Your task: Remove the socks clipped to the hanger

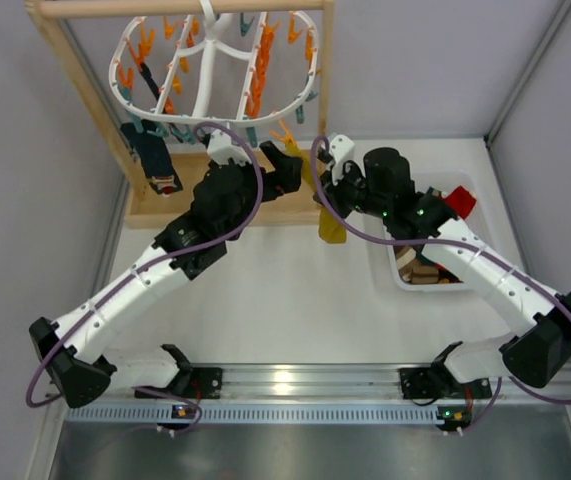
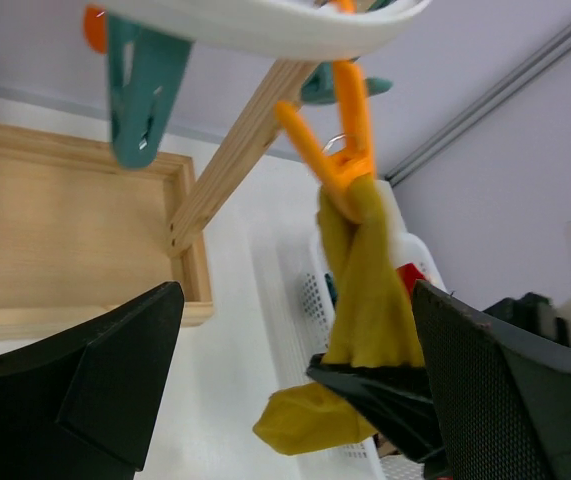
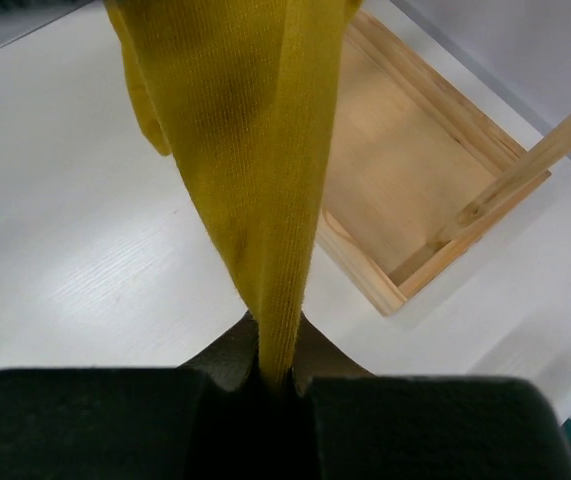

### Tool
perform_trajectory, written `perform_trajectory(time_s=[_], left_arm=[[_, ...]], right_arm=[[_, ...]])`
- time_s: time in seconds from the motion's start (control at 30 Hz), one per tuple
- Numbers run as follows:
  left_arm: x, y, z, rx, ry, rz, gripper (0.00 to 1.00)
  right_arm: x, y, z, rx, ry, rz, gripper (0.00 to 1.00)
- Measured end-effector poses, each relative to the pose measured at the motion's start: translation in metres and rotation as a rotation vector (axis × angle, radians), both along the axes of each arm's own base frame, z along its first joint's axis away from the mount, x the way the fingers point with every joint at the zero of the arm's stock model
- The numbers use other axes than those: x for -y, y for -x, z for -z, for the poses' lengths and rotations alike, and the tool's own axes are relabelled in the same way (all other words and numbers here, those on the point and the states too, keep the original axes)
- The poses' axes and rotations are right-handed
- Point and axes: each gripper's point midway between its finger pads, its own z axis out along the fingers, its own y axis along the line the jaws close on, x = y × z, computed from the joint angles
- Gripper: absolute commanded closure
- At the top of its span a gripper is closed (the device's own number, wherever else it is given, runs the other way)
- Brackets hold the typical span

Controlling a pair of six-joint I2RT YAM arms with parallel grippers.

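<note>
Seen from right wrist: right pincer [image 3: 275,375] clamped on yellow sock [image 3: 255,150]. From left wrist: orange clip [image 2: 340,150] biting sock's top under hanger [image 2: 265,25], left pincer [image 2: 300,340] gaping wide, empty.

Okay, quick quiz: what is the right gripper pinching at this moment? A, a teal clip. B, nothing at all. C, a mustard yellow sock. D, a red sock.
C: the right gripper is shut on the mustard yellow sock, whose top end is held in an orange clip.
</note>
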Motion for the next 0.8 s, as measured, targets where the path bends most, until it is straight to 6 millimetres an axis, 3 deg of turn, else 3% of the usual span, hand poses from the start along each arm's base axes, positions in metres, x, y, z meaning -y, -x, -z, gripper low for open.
perform_trajectory(time_s=[0.17, 0.27, 0.5, 0.53, 0.8], left_arm=[[0.003, -0.006, -0.038, 0.049, 0.058, 0.016, 0.02], [0.001, -0.013, -0.049, 0.065, 0.074, 0.007, 0.04], [0.004, -0.032, -0.040, 0.040, 0.069, -0.016, 0.14], [0.004, -0.035, -0.039, 0.037, 0.068, -0.021, 0.19], [0.001, -0.050, -0.036, 0.028, 0.065, -0.063, 0.22]], right_arm=[[-0.001, 0.001, 0.001, -0.001, -0.003, -0.002, 1.00], [-0.003, 0.002, 0.001, -0.004, -0.006, -0.005, 1.00], [-0.008, 0.006, 0.001, -0.008, -0.011, -0.017, 1.00], [-0.009, 0.007, 0.001, -0.009, -0.011, -0.020, 1.00], [-0.015, 0.012, 0.007, -0.003, -0.006, -0.026, 1.00]])
